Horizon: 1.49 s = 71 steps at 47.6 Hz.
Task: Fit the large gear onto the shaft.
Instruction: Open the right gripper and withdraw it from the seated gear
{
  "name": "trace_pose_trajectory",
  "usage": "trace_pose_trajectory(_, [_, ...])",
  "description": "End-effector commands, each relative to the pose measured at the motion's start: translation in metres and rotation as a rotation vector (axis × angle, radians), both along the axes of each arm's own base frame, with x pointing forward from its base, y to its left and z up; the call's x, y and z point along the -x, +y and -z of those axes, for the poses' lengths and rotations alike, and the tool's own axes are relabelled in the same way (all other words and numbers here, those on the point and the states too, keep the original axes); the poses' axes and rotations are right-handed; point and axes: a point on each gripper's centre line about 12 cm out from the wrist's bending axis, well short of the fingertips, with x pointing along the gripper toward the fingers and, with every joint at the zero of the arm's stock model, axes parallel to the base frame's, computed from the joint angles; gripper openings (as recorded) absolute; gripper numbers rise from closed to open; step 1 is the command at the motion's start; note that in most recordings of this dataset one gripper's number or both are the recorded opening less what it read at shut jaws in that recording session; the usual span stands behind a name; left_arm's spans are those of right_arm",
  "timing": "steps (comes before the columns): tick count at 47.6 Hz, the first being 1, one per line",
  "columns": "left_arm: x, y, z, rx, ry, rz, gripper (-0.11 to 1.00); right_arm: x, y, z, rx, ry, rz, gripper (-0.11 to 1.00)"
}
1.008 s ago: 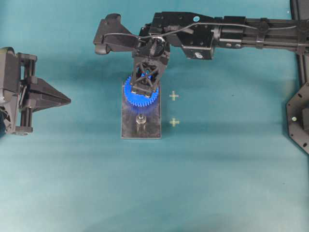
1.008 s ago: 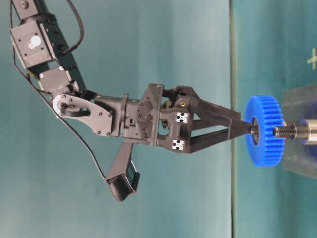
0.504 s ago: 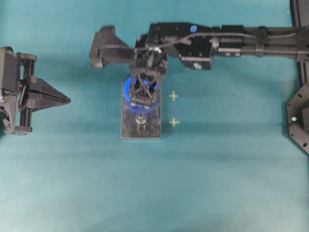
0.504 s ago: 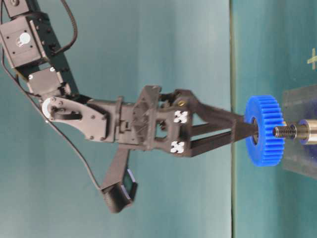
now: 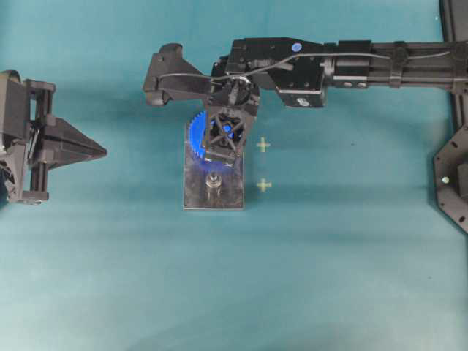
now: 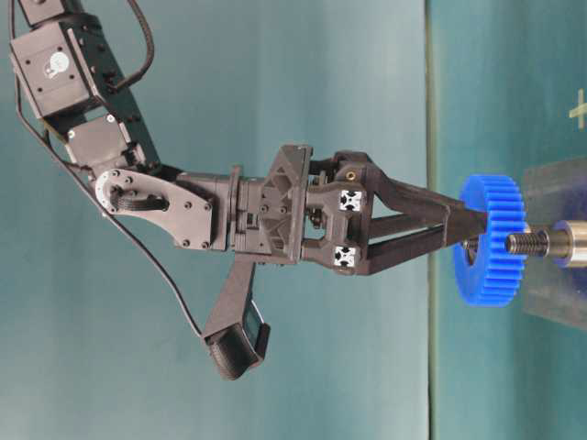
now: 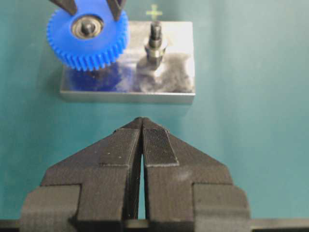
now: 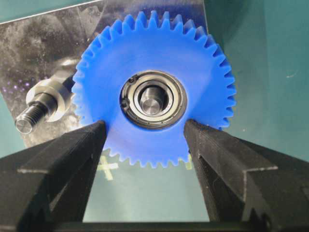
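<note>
The large gear (image 8: 153, 63), bright blue with a silver bearing hub, sits over the shiny silver plate (image 8: 38, 43). The shaft's end (image 8: 153, 102) shows inside the hub bore. My right gripper (image 8: 145, 128) is open, its fingertips (image 8: 94, 131) spread to either side of the hub, at the gear's face. It also shows in the overhead view (image 5: 221, 146) and the table-level view (image 6: 472, 227), above the gear (image 6: 495, 243). My left gripper (image 7: 142, 121) is shut and empty, short of the plate (image 7: 178, 87).
A second, bare peg (image 8: 43, 104) stands on the plate beside the gear (image 7: 87, 36); it also shows in the overhead view (image 5: 213, 180). Two yellow cross marks (image 5: 263, 145) lie on the teal table right of the plate (image 5: 227, 197).
My right gripper's fingers have spread apart off the hub they were pinching. The gear stays on the shaft. The right arm shifted slightly; the left arm has not moved.
</note>
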Motion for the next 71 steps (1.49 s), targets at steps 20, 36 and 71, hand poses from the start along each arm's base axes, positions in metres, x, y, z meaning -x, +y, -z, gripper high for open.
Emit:
trace_pose_trajectory(20, [-0.002,0.0,-0.007,-0.002,-0.021,0.0,0.0,0.026,0.007,-0.055,0.023,-0.112,-0.011,0.79])
trace_pose_trajectory(36, [-0.002,0.0,-0.005,0.001,-0.018,-0.001,0.0,0.048,0.02,-0.062,0.042,-0.202,-0.024,0.79])
trace_pose_trajectory(71, [-0.002,0.0,-0.002,-0.002,-0.009,0.0,0.0,0.069,0.038,-0.056,0.041,-0.216,-0.05,0.79])
